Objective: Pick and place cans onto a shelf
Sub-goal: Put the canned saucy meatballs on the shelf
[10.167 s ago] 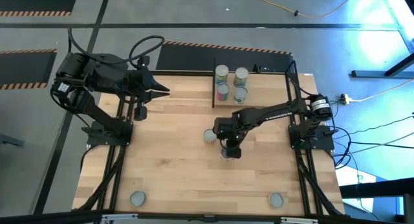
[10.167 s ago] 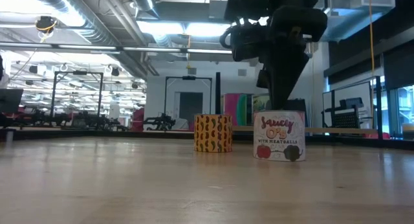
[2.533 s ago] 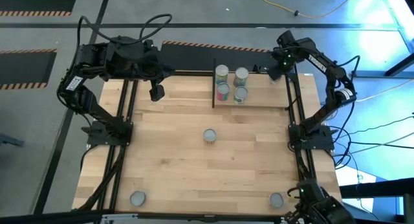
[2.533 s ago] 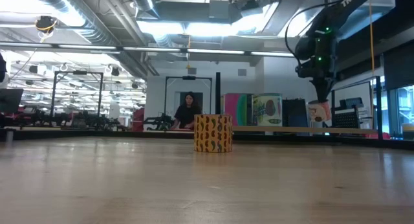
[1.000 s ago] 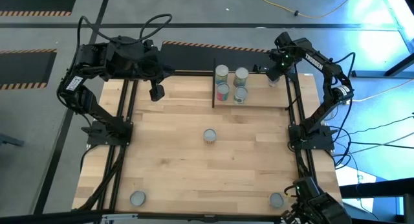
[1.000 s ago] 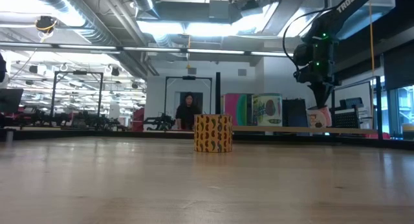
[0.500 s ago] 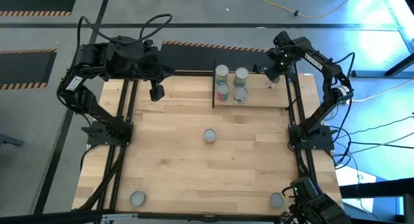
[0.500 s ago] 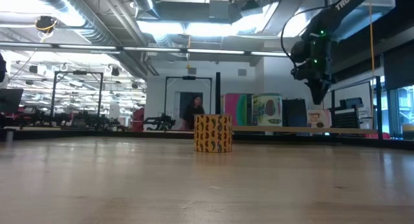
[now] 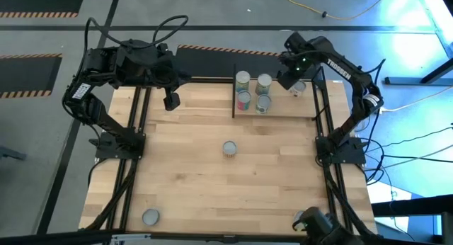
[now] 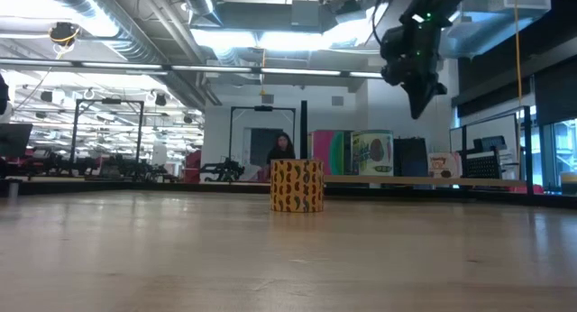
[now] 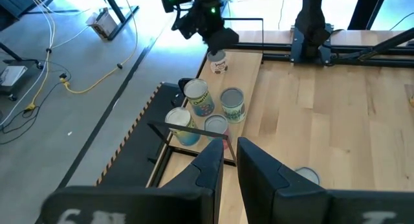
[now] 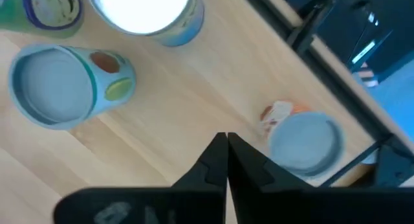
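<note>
The shelf (image 9: pixel 283 107) lies at the table's far edge, with a black panel on its left side. Several cans (image 9: pixel 253 90) stand upright on it in a cluster. One white-and-orange can (image 9: pixel 297 88) stands alone on the shelf's right part. My right gripper (image 9: pixel 287 78) hangs shut above the shelf between the cluster and that can (image 12: pixel 304 143), touching nothing. It is high in the low view (image 10: pixel 422 100). My left gripper (image 9: pixel 170 102) waits above the table's far left with a narrow gap between its fingers (image 11: pixel 229 160) and nothing in it.
An orange patterned can (image 9: pixel 229 149) stands mid-table, also in the low view (image 10: pixel 297 185). Two more cans (image 9: pixel 150 217) stand near the front edge; the right one (image 9: pixel 303 218) is partly behind a dark object. A person (image 10: pixel 282 150) is in the room beyond.
My right gripper has let go of the white-and-orange can, which stays upright on the shelf's right part. The gripper has risen well clear of it and swung toward the table's left, over the shelf.
</note>
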Available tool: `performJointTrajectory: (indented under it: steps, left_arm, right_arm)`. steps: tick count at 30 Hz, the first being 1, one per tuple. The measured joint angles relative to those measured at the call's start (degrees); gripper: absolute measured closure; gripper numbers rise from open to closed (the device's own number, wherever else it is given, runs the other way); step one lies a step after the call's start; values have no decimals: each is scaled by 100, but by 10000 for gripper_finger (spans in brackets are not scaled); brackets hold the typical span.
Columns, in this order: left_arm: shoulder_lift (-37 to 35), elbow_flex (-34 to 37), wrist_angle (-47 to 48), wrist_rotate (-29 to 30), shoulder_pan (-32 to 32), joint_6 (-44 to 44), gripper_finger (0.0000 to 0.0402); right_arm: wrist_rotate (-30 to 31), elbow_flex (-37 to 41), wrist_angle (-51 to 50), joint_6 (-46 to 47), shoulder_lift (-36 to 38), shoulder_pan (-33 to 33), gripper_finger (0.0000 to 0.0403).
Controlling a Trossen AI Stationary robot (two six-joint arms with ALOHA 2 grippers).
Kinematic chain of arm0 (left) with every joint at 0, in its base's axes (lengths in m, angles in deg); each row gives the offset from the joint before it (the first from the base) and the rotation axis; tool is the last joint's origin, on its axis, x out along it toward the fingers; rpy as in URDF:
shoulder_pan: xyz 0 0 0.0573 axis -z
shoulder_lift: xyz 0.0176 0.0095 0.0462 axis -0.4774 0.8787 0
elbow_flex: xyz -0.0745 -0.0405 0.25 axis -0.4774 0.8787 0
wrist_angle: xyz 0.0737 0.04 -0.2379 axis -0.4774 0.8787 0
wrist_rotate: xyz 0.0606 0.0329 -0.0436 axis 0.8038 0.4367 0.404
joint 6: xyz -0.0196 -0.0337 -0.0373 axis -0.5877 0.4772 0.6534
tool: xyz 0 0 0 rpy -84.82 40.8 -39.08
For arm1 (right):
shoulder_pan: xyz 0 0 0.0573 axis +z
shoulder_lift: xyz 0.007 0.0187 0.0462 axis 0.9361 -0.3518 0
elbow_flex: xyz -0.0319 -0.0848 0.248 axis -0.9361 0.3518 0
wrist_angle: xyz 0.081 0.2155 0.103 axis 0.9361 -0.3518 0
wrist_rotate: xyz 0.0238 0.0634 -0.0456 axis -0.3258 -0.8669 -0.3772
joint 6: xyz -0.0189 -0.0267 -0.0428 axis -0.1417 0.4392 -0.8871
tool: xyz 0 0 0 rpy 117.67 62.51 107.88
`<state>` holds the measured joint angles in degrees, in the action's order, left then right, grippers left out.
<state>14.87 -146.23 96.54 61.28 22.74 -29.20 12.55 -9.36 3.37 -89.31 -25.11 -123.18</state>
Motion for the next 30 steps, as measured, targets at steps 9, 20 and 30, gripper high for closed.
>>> performJointTrajectory:
  steps: [9, 20, 30]
  left_arm:
    - [0, 0, 2, 0, 1, -16, 364]
    - [1, 0, 4, -1, 1, -304, 364]
    - [2, 0, 3, -2, 2, -304, 364]
  right_arm:
    - [207, 1159, 690, 950, -2, 295, 400]
    - [902, 1916, 1492, 1892, -2, 196, 401]
    - [1220, 2342, 2194, 2024, -2, 37, 402]
